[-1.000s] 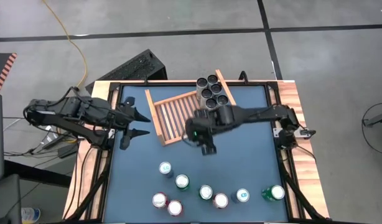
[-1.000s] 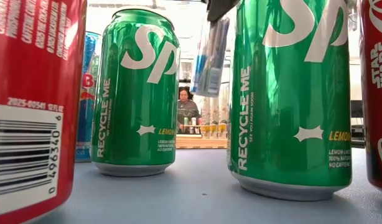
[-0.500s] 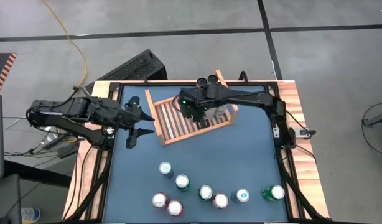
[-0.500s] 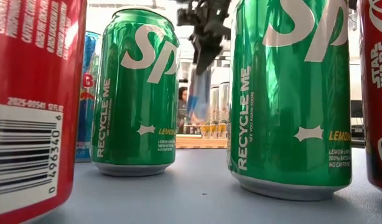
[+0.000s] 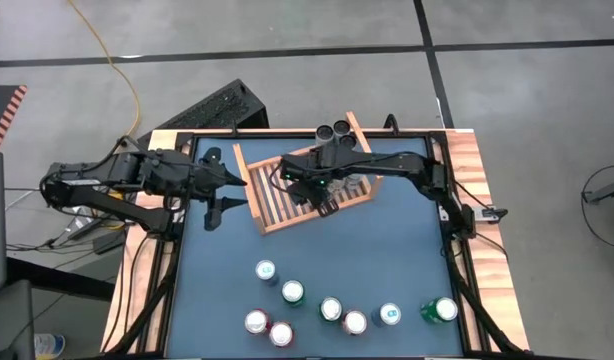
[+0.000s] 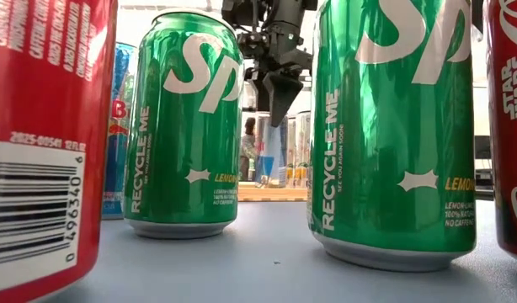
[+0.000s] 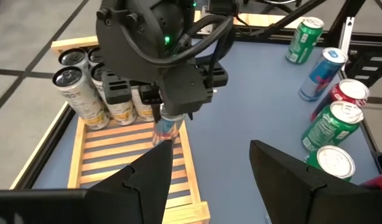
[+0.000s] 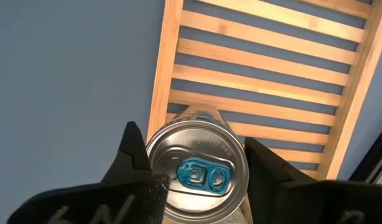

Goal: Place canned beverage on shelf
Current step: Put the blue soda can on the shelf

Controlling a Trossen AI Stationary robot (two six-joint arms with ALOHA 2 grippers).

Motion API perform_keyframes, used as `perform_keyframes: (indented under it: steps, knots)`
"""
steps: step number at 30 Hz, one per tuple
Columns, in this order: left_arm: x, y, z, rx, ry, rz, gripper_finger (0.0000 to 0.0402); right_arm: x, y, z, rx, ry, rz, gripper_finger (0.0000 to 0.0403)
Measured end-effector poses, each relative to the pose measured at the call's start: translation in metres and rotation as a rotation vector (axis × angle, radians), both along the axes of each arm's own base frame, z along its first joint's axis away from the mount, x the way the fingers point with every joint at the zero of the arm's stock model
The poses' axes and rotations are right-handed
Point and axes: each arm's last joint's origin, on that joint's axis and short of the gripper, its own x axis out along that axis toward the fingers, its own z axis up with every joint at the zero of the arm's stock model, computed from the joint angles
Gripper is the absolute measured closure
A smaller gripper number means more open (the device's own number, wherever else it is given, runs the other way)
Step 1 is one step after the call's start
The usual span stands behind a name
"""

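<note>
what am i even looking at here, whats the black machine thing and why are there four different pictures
It is a robot with two dark arms at a blue table. One picture looks straight down, one sits at table height behind some green cans, and two come from cameras on the arms' wrists.

The right gripper is over a wooden shelf, its fingers closed around a slim can with a blue tab, held upright just above the slats. Other cans already stand in a group at one end of the shelf.

The left gripper waits beside the shelf, fingers open, holding nothing. More loose cans stand along the table's near edge.
</note>
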Motion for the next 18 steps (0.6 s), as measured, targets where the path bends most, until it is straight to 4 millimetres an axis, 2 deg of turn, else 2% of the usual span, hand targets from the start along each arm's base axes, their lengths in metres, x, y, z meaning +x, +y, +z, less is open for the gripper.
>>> perform_keyframes:
  steps: [4,12,18]
  knots:
    - [0.0001,0.0012,0.0,0.002,0.001,0.005,0.02,-0.0002,0.0001,0.0,0.001,0.002,0.0,0.0252]
    - [0.0003,0.0004,-0.0001,0.008,0.004,-0.027,0.0199,-0.0001,-0.0001,-0.0008,-0.001,0.003,-0.005,0.0167]
    - [0.0003,0.0006,-0.0001,0.012,0.004,-0.021,0.0189,-0.0032,-0.0029,0.0057,-0.001,-0.015,-0.036,0.0144]
